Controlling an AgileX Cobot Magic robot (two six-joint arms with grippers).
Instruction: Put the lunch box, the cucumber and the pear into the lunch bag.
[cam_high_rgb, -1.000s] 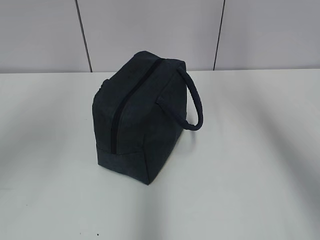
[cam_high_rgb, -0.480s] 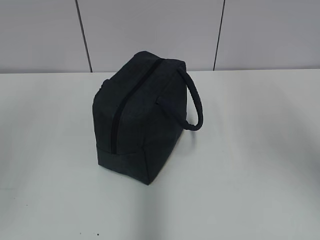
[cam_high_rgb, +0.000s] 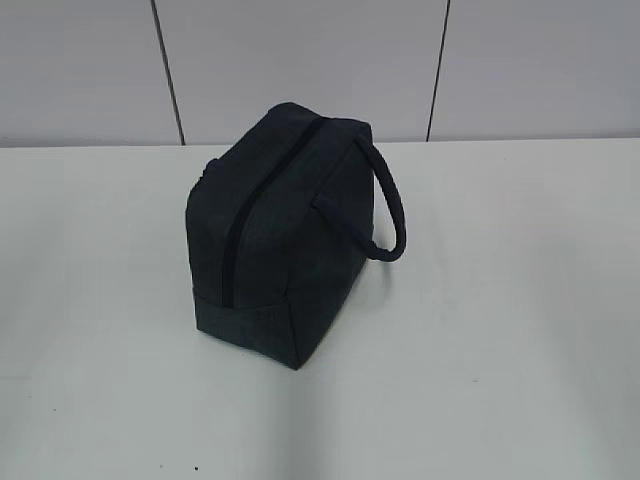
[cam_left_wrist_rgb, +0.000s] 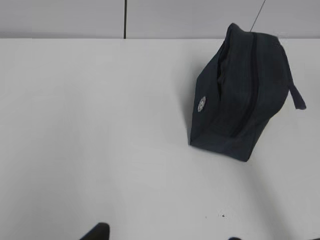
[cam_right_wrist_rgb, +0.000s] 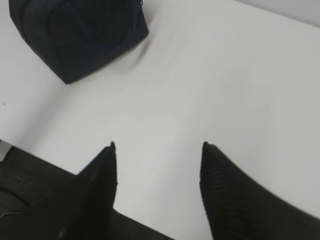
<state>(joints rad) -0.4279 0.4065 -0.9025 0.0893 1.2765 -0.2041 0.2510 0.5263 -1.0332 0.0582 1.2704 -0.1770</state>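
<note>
The lunch bag (cam_high_rgb: 280, 230) is a dark navy boxy fabric bag standing on the white table (cam_high_rgb: 480, 350), its top zipper (cam_high_rgb: 248, 215) looking closed and its loop handle (cam_high_rgb: 395, 215) hanging to the right. It also shows in the left wrist view as the lunch bag (cam_left_wrist_rgb: 240, 95) and in the right wrist view as the lunch bag (cam_right_wrist_rgb: 80, 35). My left gripper (cam_left_wrist_rgb: 165, 236) is open, only its tips showing, well short of the bag. My right gripper (cam_right_wrist_rgb: 158, 146) is open over bare table, nothing between its fingers. The lunch box, the cucumber and the pear are out of view.
A grey panelled wall (cam_high_rgb: 300, 60) runs behind the table. In the right wrist view the table's front edge (cam_right_wrist_rgb: 45, 160) passes under the gripper, with dark floor beyond. A small silvery piece (cam_left_wrist_rgb: 201, 103) sits on the bag's end face.
</note>
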